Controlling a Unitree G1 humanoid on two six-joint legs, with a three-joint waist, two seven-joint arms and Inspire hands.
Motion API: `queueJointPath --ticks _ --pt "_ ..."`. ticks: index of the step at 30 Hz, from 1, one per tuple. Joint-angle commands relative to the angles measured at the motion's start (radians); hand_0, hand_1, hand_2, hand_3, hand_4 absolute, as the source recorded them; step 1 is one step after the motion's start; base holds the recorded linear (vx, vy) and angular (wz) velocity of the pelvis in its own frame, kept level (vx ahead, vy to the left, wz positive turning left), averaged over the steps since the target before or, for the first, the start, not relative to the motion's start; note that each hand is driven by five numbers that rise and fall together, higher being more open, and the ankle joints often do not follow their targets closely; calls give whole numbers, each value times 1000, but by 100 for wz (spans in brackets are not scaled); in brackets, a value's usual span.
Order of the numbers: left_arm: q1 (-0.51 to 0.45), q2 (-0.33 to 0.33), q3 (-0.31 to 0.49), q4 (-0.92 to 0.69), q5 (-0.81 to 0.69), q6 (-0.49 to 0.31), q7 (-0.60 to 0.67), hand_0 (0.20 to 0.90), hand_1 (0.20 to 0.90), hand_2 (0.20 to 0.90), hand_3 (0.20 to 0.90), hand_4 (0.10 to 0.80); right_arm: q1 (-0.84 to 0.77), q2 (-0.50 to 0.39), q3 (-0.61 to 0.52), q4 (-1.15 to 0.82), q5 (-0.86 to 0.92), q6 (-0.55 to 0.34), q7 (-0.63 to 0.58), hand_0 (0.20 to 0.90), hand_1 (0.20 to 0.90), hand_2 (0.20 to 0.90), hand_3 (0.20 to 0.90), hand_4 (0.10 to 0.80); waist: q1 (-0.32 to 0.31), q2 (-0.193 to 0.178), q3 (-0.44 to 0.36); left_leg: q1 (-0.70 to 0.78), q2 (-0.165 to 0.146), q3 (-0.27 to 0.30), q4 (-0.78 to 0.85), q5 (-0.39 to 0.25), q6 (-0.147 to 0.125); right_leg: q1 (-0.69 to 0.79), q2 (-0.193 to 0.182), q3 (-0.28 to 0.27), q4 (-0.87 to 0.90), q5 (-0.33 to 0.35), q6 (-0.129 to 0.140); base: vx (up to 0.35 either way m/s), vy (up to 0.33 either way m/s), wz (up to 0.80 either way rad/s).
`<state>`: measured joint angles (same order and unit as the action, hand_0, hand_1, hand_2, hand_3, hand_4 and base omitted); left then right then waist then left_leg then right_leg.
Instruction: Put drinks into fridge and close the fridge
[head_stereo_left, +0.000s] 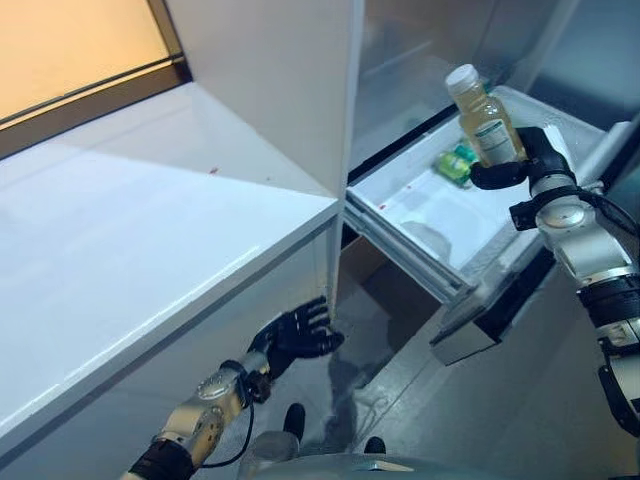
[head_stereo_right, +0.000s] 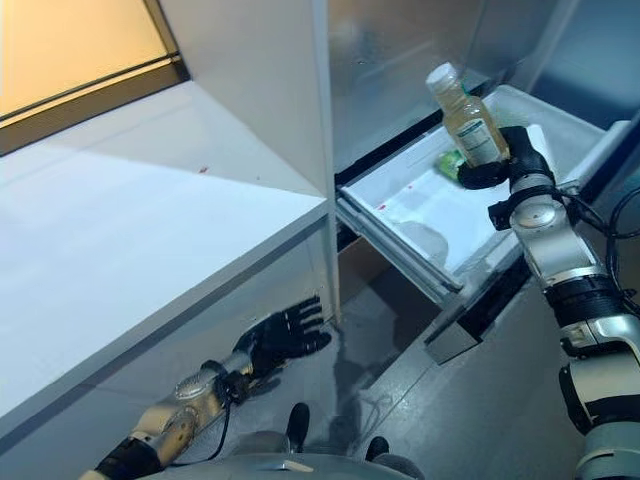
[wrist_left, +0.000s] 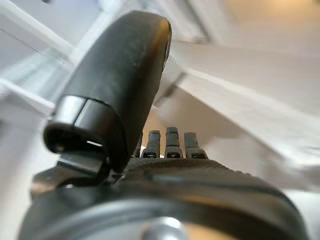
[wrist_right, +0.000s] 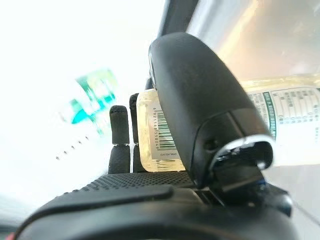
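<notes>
The right robot hand (head_stereo_left: 522, 160) gripped a pale yellow drink bottle (head_stereo_left: 483, 118) upright above the open fridge drawer (head_stereo_left: 420, 215), where something green, perhaps another drink (head_stereo_left: 457, 163), lay. The left robot hand (head_stereo_left: 296, 333) hung low, fingers relaxed.

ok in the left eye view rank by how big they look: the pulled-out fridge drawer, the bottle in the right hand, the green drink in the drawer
1. fridge drawer
2. bottle, held by the right hand
3. green drink, partly hidden behind the bottle, so its full size is unsure

Head stereo pair looks down, sharing fridge shelf (head_stereo_left: 420, 215); wrist cameras close along hands.
</notes>
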<state>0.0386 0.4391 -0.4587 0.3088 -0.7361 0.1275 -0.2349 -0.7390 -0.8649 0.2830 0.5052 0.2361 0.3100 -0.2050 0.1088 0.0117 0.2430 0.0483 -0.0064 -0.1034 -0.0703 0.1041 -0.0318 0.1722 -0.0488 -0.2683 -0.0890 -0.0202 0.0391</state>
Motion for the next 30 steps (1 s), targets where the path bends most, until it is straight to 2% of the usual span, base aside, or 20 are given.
queueJointPath --ticks 1,5,10,14,21,30 --pt "-20 67 -13 -10 10 -64 -72 900 900 900 900 800 -320 -152 -8 21 14 -127 -71 300 300 300 200 100 48 -43 -38 -49 -74 53 162 -182 65 -142 22 9 245 -112 -23 -85 -53 23" --pt "-26 83 24 100 42 -93 -73 900 900 900 900 800 -388 -175 72 165 16 -53 -47 300 300 300 200 100 63 -38 19 -100 -73 43 183 -172 72 -195 26 18 278 -110 -34 -60 -71 18" --pt "-28 58 70 236 87 -152 -71 900 900 900 900 800 -397 -171 106 281 -6 -4 -14 300 300 300 200 100 68 -28 68 -120 -68 48 187 -165 70 -218 26 18 289 -106 -39 2 -41 7" --pt "-28 50 100 277 104 -166 -70 900 900 900 900 800 -396 -179 109 352 -53 38 13 300 300 300 200 100 69 -16 94 -141 -67 48 196 -161 69 -237 25 20 295 -104 -43 -10 -5 -1" --pt "-47 49 143 342 118 -172 -55 900 900 900 900 800 -392 -196 129 421 -187 112 80 300 300 300 200 100 62 8 143 -191 -64 54 223 -154 68 -290 21 28 321 -99 -48 -56 -20 -5" --pt "-64 44 184 401 143 -138 -40 900 900 900 900 800 -379 -204 164 448 -292 171 228 300 300 300 200 100 53 15 172 -218 -57 59 243 -150 61 -313 22 42 326 -93 -51 -10 -25 -6"
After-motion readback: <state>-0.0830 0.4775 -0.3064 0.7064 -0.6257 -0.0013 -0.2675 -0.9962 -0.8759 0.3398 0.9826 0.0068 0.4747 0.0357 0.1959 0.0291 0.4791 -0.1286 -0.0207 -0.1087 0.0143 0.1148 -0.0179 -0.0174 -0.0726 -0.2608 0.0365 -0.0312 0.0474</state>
